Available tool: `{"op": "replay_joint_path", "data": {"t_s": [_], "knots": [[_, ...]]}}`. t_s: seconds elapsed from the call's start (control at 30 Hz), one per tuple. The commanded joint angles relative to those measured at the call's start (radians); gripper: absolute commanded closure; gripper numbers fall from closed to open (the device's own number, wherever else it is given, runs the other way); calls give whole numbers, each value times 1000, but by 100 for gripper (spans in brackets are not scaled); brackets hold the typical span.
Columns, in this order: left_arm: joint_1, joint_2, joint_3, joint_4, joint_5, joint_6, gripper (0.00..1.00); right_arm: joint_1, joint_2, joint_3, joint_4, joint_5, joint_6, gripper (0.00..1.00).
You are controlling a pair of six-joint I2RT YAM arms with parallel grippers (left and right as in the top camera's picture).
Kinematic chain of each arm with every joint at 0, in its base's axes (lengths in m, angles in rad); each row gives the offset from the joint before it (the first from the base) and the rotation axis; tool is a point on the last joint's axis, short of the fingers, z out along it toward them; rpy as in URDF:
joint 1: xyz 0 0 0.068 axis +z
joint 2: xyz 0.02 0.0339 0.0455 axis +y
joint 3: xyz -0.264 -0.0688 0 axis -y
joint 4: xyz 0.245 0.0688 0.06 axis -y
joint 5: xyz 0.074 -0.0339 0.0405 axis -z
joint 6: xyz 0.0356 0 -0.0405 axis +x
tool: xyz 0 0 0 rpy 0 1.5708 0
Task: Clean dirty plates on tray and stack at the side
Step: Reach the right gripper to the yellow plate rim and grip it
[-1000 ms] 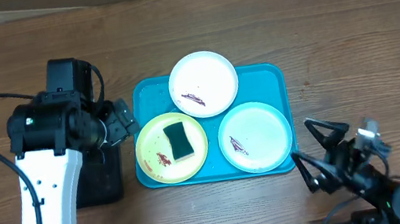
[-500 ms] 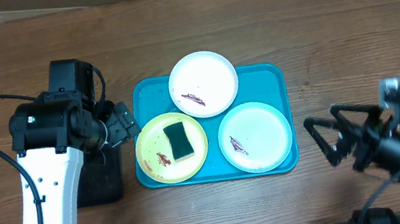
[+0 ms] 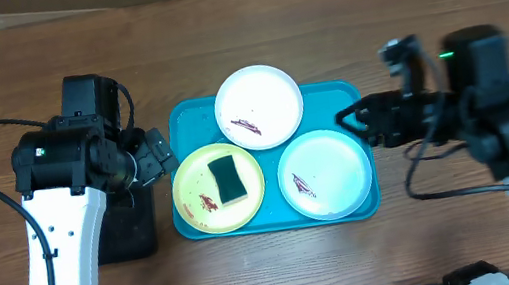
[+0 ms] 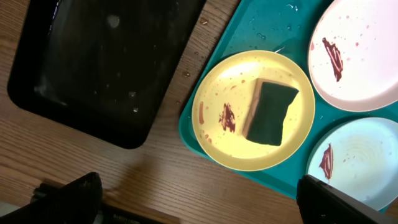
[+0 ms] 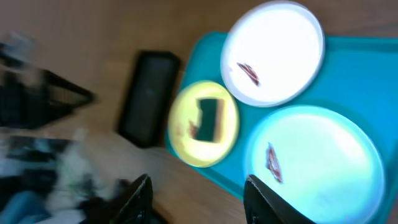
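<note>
Three smeared plates lie in the turquoise tray [image 3: 190, 127]: a white one [image 3: 259, 106] at the back, a yellow-green one [image 3: 195, 187] front left, a pale mint one [image 3: 325, 174] front right. A dark green sponge [image 3: 228, 178] rests on the yellow-green plate [image 4: 224, 87]. My left gripper [image 3: 151, 160] hangs open just left of the tray, nothing between its fingers [image 4: 71, 199]. My right gripper [image 3: 361, 124] hovers at the tray's right edge beside the mint plate [image 5: 311, 162], open and empty. The right wrist view is motion-blurred.
A narrow black tray [image 3: 125, 222] lies on the wooden table left of the turquoise tray, under my left arm; it fills the upper left of the left wrist view [image 4: 99, 62]. Cables trail from both arms.
My right arm has swung from the table's front right corner up to the tray's right edge, and its jaws stand narrower than before. The left arm, plates and sponge have not moved.
</note>
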Motion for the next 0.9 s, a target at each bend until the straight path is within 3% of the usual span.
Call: {"op": "replay_joint_path", "data": {"t_s": [0.0, 0.1, 0.27, 0.43, 0.87], "knots": [[4, 3, 0, 5, -8, -35, 0, 169, 75, 16, 29, 409, 111, 51], [4, 3, 0, 5, -9, -58, 0, 285, 187, 16, 88, 513, 154, 51], [4, 3, 0, -2, -8, -55, 0, 401, 399, 16, 191, 526, 157, 47], [4, 3, 0, -2, -2, -55, 0, 455, 560, 16, 285, 526, 158, 57], [4, 3, 0, 3, 10, -58, 0, 522, 680, 16, 423, 578, 169, 66]]}}
